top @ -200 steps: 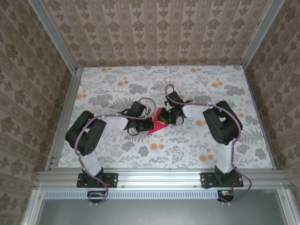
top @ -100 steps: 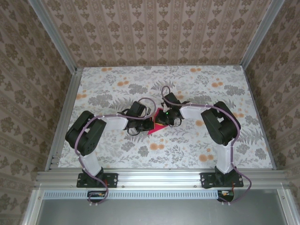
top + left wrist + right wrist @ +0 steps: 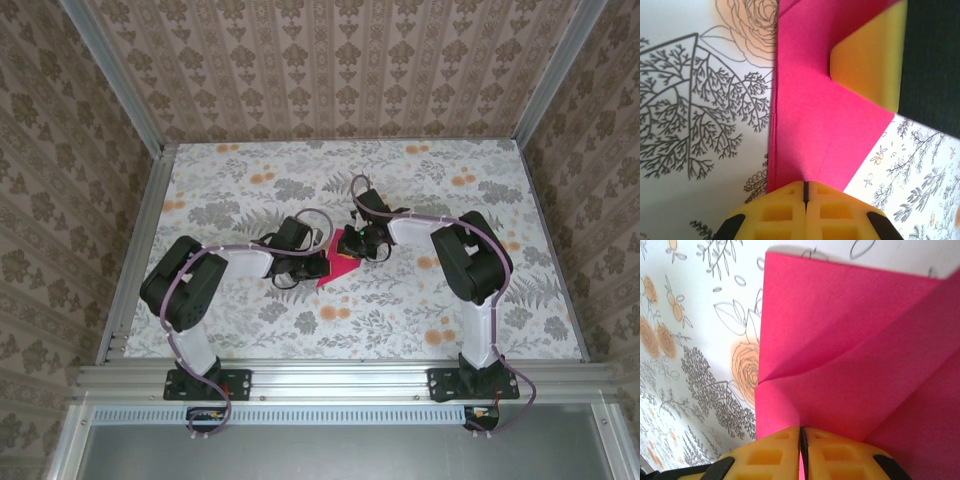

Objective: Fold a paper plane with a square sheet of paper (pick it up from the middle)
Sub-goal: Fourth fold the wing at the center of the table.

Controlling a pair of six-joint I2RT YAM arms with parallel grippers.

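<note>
Magenta paper lies partly folded on the desk, between the two claws at mid-desk. The left claw has its yellow pads pressed together on the sheet's near edge. In the left wrist view the paper runs straight ahead from that claw, and a faint crease rises from the seam between the pads. Ahead and to the right of it, a yellow finger of the right claw rests on the sheet. In the right wrist view this claw is slightly open over the paper, with a sliver of pink showing in the seam and folded flaps overlapping ahead of it in slanting creases.

An orange flower printed on the desk cover sits just left of the right claw, among grey fern leaves. Purple cables loop over both arms. Patterned wallpaper closes the far side, and an aluminium rail runs behind the claws
</note>
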